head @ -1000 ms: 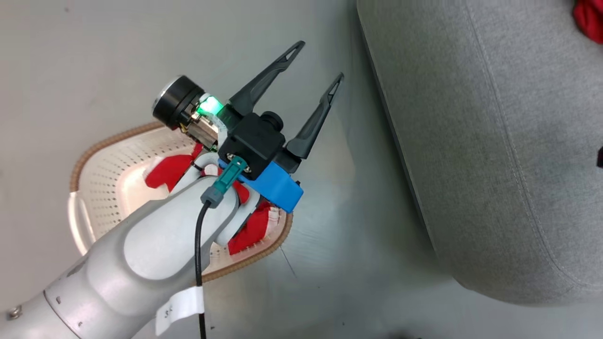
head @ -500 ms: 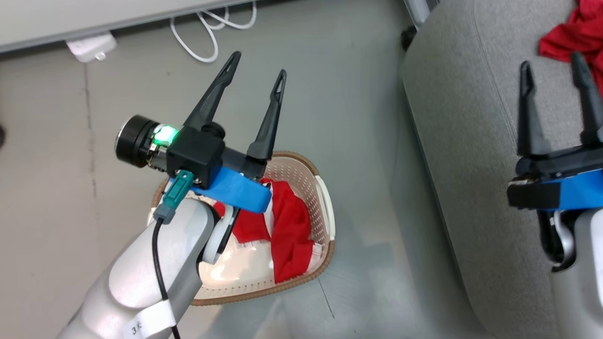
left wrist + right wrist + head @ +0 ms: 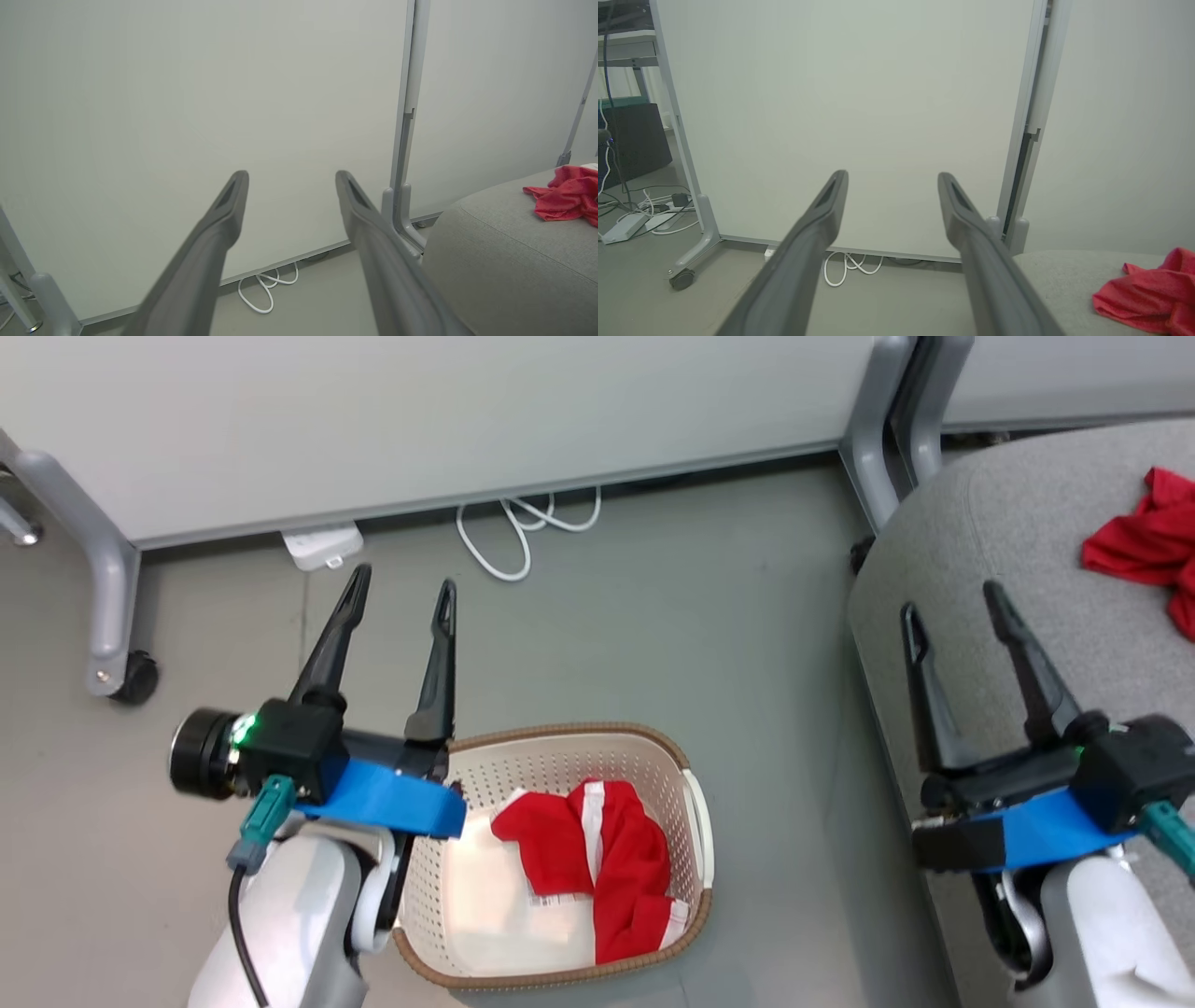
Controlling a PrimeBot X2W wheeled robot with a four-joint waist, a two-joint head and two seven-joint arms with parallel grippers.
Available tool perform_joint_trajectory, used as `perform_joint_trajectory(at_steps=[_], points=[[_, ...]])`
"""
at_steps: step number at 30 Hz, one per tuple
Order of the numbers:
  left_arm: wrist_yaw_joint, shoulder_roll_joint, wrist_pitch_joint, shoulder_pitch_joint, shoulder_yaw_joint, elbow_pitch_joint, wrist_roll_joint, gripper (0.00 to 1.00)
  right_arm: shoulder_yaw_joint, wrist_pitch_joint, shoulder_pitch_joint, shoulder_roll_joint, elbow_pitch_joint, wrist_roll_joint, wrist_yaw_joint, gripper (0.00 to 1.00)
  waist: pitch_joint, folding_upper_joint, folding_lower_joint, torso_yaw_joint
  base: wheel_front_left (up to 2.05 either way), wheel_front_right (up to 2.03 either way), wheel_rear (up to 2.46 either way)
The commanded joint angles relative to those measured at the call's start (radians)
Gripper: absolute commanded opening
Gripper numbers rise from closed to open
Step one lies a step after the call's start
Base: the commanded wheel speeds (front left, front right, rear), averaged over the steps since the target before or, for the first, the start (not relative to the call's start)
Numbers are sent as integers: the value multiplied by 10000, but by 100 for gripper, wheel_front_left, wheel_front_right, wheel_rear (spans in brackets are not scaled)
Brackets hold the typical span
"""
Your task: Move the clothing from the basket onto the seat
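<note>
The left tool (image 3: 403,579), two long dark fingers on a black block with a blue bracket, is spread wide and grips nothing. It hangs over the floor just beyond the far left corner of the cream perforated plastic laundry basket (image 3: 551,767) with the brown woven rim, and its fingers point away from the basket towards the wall panel. Its pale forearm runs beside the basket's left edge.

The right tool (image 3: 949,597), built the same way, is also fully parted and empty. It is well to the right of the basket, above the near edge of the large grey fabric-upholstered seat (image 3: 1008,541) with rounded edges.

One soft bright red garment with white stripes (image 3: 597,859) lies crumpled inside the basket, towards its right side, with the pale bottom bare on the left. A second red garment (image 3: 1139,551) lies bunched on top of the seat, far to the right of the basket and beyond the right tool.

The basket stands on the smooth grey floor (image 3: 728,616), near the seat but apart from it. Beyond the basket a looped white cable (image 3: 509,527) and a white power strip (image 3: 322,543) lie at the foot of a white wall panel (image 3: 467,420) on grey legs. One black caster (image 3: 131,677) shows far left of the basket.
</note>
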Motion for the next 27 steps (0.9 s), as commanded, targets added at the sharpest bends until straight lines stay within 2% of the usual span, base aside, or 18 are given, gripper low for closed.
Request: perform_joint_trajectory(at_steps=[1,14,27], points=[[-85,-81,-28,287,226,-16,90,100,24,-35,299,74,-53,44,1,100,-361,-1,1,166,0,0,0],[-1054,-859,-28,2208,1888,17,976,100,-508,-35,1929,459,-92,200,1,100,-1536,-1,1,484,0,0,0],[-1584,-1324,-29,2944,2655,64,1570,100,-729,-35,2593,689,45,213,1,100,-1868,-1,1,647,0,0,0]])
